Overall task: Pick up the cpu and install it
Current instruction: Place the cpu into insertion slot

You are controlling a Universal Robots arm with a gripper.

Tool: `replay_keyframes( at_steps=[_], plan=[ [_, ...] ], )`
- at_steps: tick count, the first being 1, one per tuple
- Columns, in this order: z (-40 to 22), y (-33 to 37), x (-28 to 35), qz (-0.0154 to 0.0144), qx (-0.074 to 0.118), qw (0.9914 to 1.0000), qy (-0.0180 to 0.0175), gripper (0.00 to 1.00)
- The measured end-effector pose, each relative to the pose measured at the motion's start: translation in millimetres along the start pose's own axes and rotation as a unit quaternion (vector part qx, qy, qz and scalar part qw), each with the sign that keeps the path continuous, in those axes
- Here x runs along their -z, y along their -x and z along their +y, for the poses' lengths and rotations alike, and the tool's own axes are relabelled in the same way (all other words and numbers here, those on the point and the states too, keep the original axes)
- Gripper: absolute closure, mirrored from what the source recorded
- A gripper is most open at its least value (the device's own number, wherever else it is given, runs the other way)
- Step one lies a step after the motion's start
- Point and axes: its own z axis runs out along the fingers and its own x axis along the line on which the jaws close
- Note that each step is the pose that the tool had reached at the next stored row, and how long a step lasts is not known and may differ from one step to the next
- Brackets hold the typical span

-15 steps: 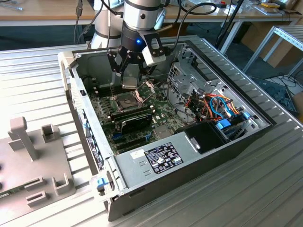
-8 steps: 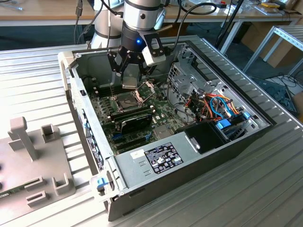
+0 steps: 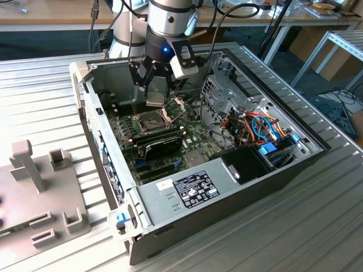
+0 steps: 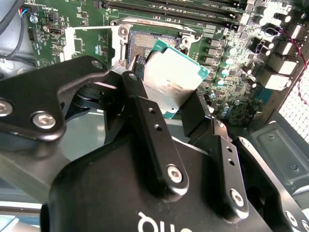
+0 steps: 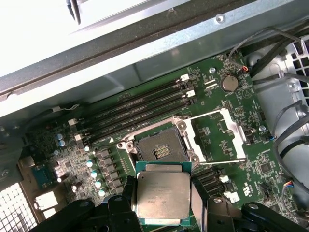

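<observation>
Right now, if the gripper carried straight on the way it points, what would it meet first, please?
The gripper, shut on the cpu, points down at the motherboard's open socket; the cpu would probably touch there first, though alignment is unclear.

Dull silver metal cpu [image 5: 162, 195]; ribbed, seemingly brushed-metal table [image 3: 45, 85]

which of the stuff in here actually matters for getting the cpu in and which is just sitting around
In the job:
gripper, shut on the cpu
open socket
opened socket frame

Just lying about:
black expansion card
power supply
coloured cables
grey fixture, outside the case
</observation>
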Motion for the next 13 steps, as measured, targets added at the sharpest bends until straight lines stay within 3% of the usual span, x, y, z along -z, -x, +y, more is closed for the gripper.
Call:
replay_keyframes(
  at_steps=[5,9,13],
  plan=[
    [0.0,0.0,0.0,0.0006,-0.029,0.99958,0.0000,0.45],
    [0.0,0.0,-0.1,0.0012,-0.059,0.99825,0.0000,0.45],
    [0.0,0.0,-0.1,0.0013,-0.060,0.99821,0.0000,0.45]
  ],
)
